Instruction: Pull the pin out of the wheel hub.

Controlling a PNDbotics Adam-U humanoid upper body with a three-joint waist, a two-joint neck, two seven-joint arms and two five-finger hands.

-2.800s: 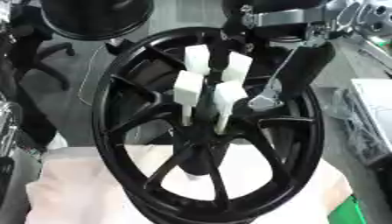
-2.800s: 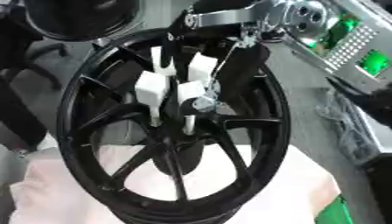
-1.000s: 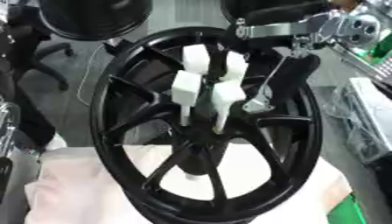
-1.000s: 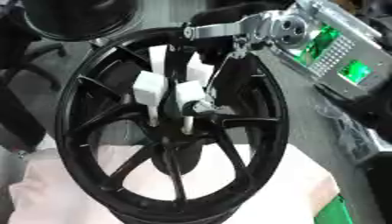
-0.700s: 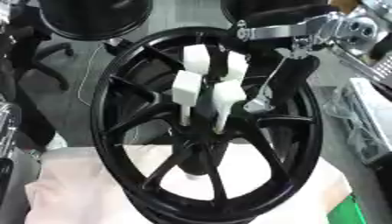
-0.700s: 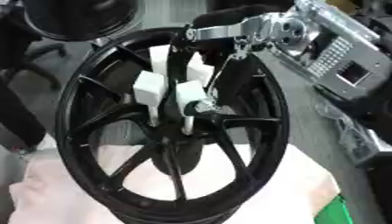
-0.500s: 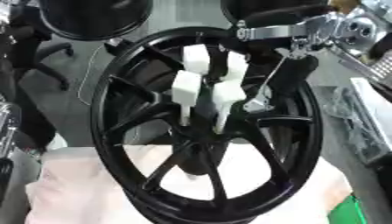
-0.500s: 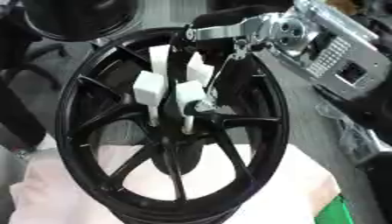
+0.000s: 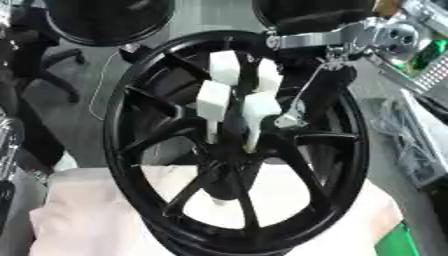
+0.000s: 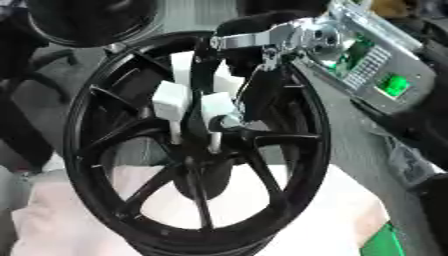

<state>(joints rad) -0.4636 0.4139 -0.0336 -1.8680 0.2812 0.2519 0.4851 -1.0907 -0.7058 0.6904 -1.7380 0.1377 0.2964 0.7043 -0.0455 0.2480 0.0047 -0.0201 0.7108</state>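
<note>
A black spoked wheel (image 9: 118, 150) lies flat on a pale cloth. Several white block-shaped pieces (image 9: 213, 97) on thin stems stick up from its hub (image 9: 229, 150); I cannot tell which one is the pin. My right arm (image 9: 385, 35) comes in from the upper right with a silver bracket across the rim's top. From it a thin silver part runs down to my right hand (image 9: 287, 120), whose silver tip lies just right of the white pieces. The spokes are below that hand. My left hand shows in neither view.
The pale cloth (image 9: 87, 215) covers the table under the wheel. A black chair (image 9: 35, 65) and a dark round object (image 9: 105, 17) stand behind at the left. A grey panel with green lights (image 10: 376, 75) is at the right, and something green (image 9: 407, 242) is at the lower right corner.
My right arm's silver wrist has shifted a little down and to the left at the rim's top. The wheel and the white pieces stand as before.
</note>
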